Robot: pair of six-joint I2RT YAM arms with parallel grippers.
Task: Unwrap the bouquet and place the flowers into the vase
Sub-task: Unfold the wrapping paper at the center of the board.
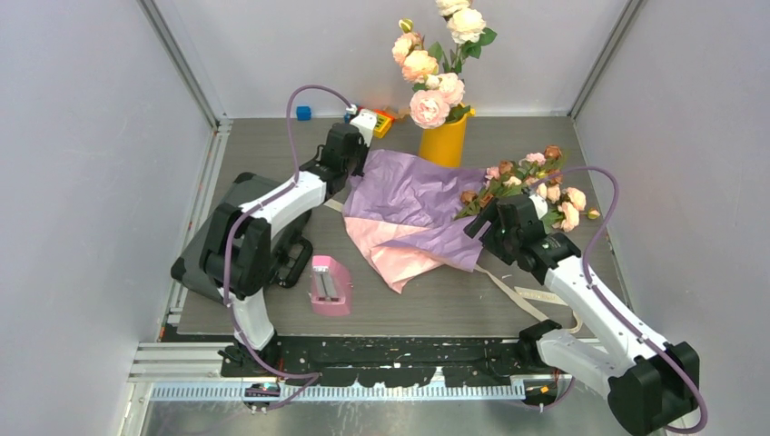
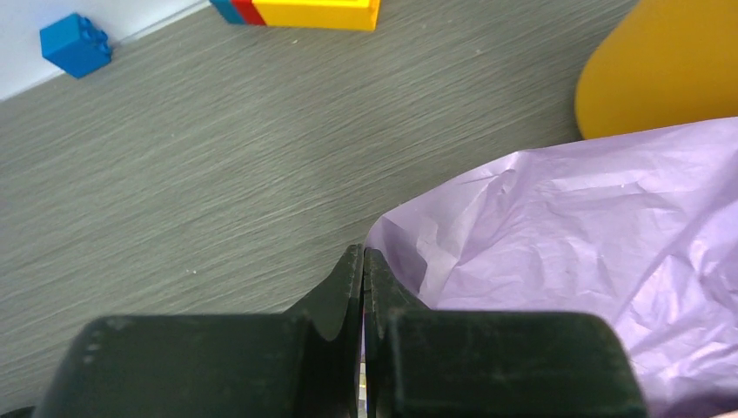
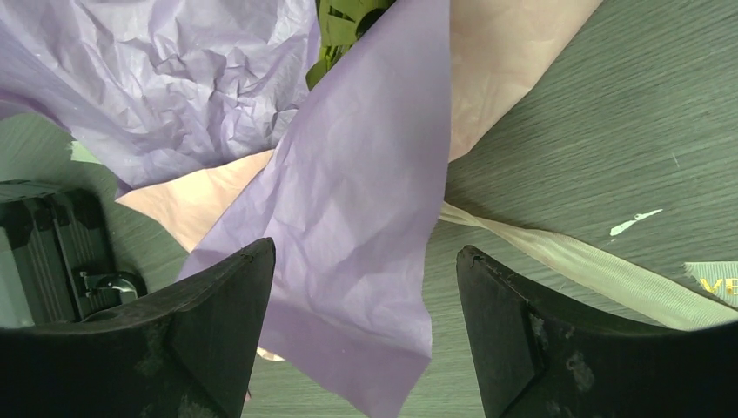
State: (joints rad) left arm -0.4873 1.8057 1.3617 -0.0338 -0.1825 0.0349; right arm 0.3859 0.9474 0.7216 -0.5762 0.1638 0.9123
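Top external shows the flowers (image 1: 534,177) lying on opened paper (image 1: 409,195) toward the right edge of the table (image 1: 254,145), near the vase (image 1: 443,141). Right jaws stand wide apart, left jaws are pressed together. We advise closing low on the flowers, clear of the paper.

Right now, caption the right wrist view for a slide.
Open right gripper straddles a purple paper flap, beige ribbon trailing across the grey table.

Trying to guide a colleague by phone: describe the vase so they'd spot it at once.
Look to the far edge of the table. Behind the spread lilac paper stands the vase, a plain yellow-orange cylinder. It alone stands tall, holding big pale pink and cream roses.
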